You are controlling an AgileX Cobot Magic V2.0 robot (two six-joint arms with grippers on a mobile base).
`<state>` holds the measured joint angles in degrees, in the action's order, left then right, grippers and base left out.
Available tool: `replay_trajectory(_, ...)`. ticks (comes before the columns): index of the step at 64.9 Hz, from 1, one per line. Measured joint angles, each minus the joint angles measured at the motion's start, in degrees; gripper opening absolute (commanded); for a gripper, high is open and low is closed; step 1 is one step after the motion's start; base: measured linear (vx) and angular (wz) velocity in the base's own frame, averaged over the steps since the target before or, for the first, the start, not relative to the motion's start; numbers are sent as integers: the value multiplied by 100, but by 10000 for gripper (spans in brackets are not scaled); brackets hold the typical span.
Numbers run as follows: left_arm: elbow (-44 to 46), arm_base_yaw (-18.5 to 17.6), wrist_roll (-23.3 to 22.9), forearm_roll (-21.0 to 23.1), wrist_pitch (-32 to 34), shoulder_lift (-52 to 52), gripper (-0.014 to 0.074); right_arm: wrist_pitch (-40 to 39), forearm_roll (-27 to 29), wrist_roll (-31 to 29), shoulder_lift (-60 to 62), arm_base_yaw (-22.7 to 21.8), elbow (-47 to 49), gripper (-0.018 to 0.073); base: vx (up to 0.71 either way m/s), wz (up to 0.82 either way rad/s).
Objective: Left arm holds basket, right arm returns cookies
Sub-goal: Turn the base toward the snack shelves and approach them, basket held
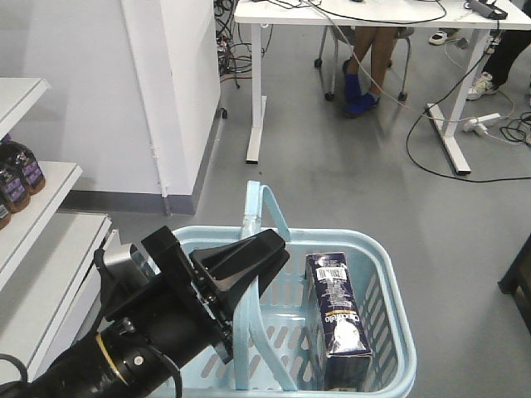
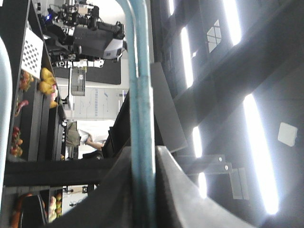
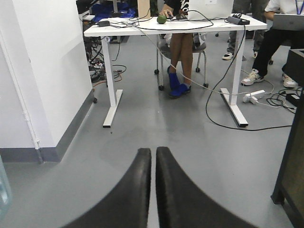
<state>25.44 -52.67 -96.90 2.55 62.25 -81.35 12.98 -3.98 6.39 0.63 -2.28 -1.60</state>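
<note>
The pale blue basket hangs in the lower middle of the front view, held off the grey floor. My left gripper is shut on the basket's hoop handle; in the left wrist view the handle runs straight up between the two black fingers. The cookies, a dark navy carton with a white barcode label, stand upright inside the basket against its right wall. My right gripper shows only in its own wrist view, shut with nothing between its fingers, pointing out over the floor.
White shelves with dark bottles stand at the left. A white pillar rises behind the basket. A white desk with a seated person and loose cables lies ahead. A dark object juts in at the right edge.
</note>
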Motion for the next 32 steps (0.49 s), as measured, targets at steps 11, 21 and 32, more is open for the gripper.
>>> replay_trajectory(11,0,0,0,0,0,0,-3,0,0,0,0,0,0,-6,23,25)
replay_trajectory(21,0,0,0,0,0,0,-3,0,0,0,0,0,0,-6,18,41)
replay_trajectory(32,0,0,0,0,0,0,-3,0,0,0,0,0,0,-6,14,50)
